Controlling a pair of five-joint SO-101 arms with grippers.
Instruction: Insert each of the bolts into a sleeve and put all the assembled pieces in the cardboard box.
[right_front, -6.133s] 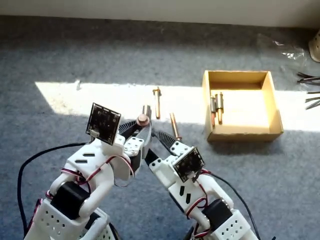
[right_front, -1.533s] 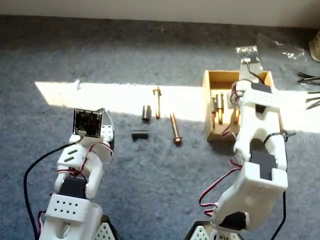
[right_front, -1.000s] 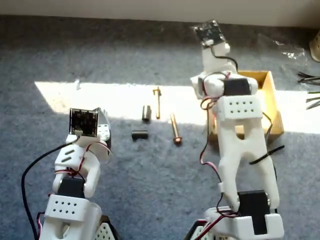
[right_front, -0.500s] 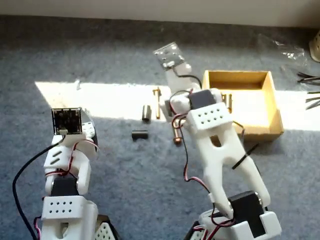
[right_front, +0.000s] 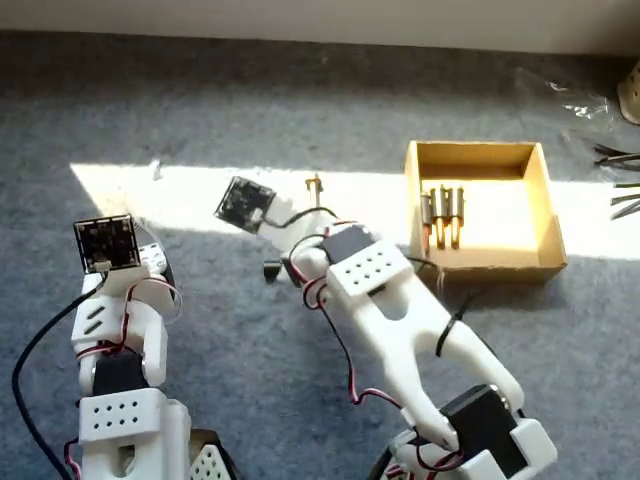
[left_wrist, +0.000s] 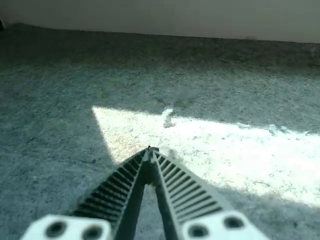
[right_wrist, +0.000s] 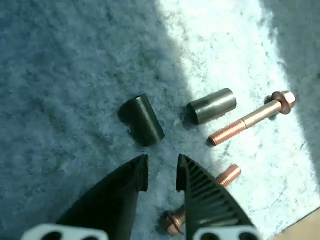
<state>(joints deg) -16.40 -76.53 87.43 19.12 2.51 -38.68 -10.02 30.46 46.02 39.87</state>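
Right tool (right_wrist: 161, 172) swung left from box (right_front: 472, 150), narrowly open, empty; dark sleeve (right_wrist: 144, 120) just beyond tips, axis left-right

A: The bolts (right_wrist: 252, 117)?
B: Coppery metal, threaded, faintly shiny; 2 sleeves (right_wrist: 145, 121) are dark smooth metal.
A: And the rest?
B: Matt cardboard box (right_front: 475, 150), rough carpet (right_wrist: 60, 75), ribbed black plastic right claw (right_wrist: 162, 172).
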